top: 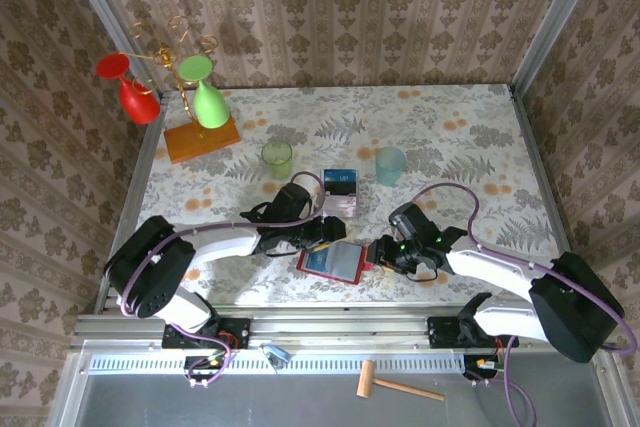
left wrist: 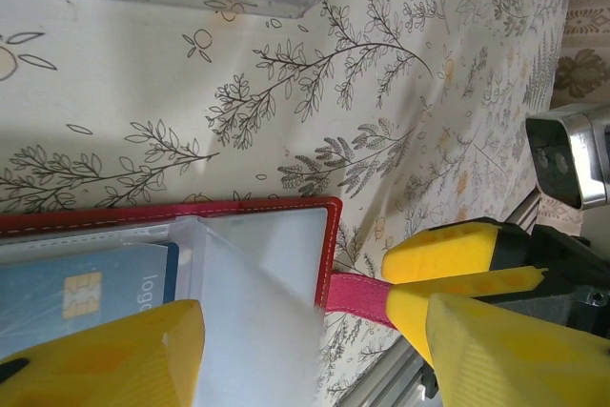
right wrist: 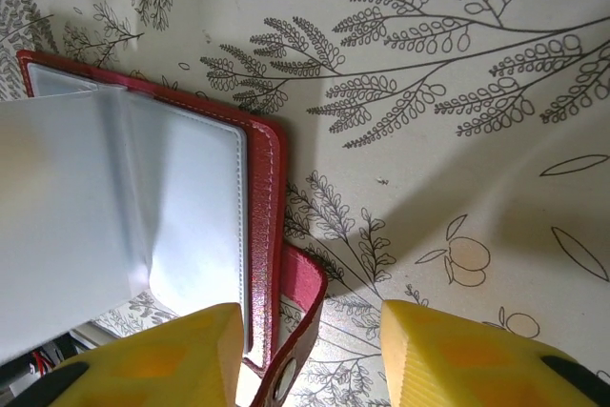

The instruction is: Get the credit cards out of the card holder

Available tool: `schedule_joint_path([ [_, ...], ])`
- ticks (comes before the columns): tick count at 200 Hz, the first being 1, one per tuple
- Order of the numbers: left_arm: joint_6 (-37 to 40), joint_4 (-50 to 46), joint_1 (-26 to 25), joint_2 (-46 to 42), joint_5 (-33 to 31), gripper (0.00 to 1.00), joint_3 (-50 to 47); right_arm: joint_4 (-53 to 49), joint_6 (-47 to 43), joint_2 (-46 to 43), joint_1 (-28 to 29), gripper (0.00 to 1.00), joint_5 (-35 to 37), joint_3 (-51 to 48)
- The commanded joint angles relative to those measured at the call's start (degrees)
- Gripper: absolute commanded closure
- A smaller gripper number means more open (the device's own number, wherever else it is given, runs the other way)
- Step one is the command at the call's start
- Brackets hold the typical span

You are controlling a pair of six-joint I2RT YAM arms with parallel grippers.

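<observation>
The red card holder (top: pixel 335 263) lies open on the table near the front edge, between my two grippers. Its clear pockets (left wrist: pixel 257 254) fan up, and a blue credit card (left wrist: pixel 95 285) with a chip sits in one pocket. My left gripper (top: pixel 322 235) is open over the holder's far edge, its fingers (left wrist: pixel 114 359) straddling a raised clear sleeve. My right gripper (top: pixel 378 252) is open at the holder's right edge. The red snap tab (right wrist: pixel 310 307) lies loose between its fingers (right wrist: pixel 448 355). A clear plastic box with a blue card (top: pixel 340 180) in it stands on the table just beyond the holder.
A green cup (top: pixel 277 159) and a pale blue cup (top: pixel 390 164) stand behind the box. A wire stand on an orange base (top: pixel 203 139) holds red and green glasses at the back left. The table's metal front rail (top: pixel 330 319) runs close in front of the holder.
</observation>
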Motion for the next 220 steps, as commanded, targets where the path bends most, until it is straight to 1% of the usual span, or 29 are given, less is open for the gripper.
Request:
schedule_joint_path([
  [1,1.4,-1.0,0.4,-1.1,0.1,0.35,0.5,0.1,-0.4,0.6,-0.4,0.62,-0.3,1.1],
  [38,-1.9,6.3,-1.0,1.9,3.5,0.37,1.4,-0.7,-0.8,0.0,-0.4,0.71,0.3,1.3],
  [62,-2.1,6.4,-3.0,3.0,3.7,0.38,2.5,-0.5,-0.9,0.3,-0.4,0.81,0.4,1.5],
  [94,-3.2,7.5,-4.0,4.8,3.7,0.38,1.2,-0.6,-1.5,0.7,-0.5,0.92,0.7,2.2],
  [118,-4.7,10.1,-4.1,7.0,5.0,0.38,0.6,-1.0,-1.9,0.9,-0.6,0.97,1.4,2.6],
  [183,-6.8,14.5,-4.2,10.4,5.0,0.39,0.6,-1.7,-3.9,2.3,-2.2,0.98,1.3,4.5],
  [211,-8.8,18.8,-3.4,8.0,3.7,0.40,-1.4,-2.4,-5.8,4.1,-3.4,0.98,0.5,6.0],
  [220,-8.6,18.9,-2.9,6.5,3.3,0.40,-1.7,-2.5,-6.6,5.0,-3.9,0.98,-0.1,6.7],
])
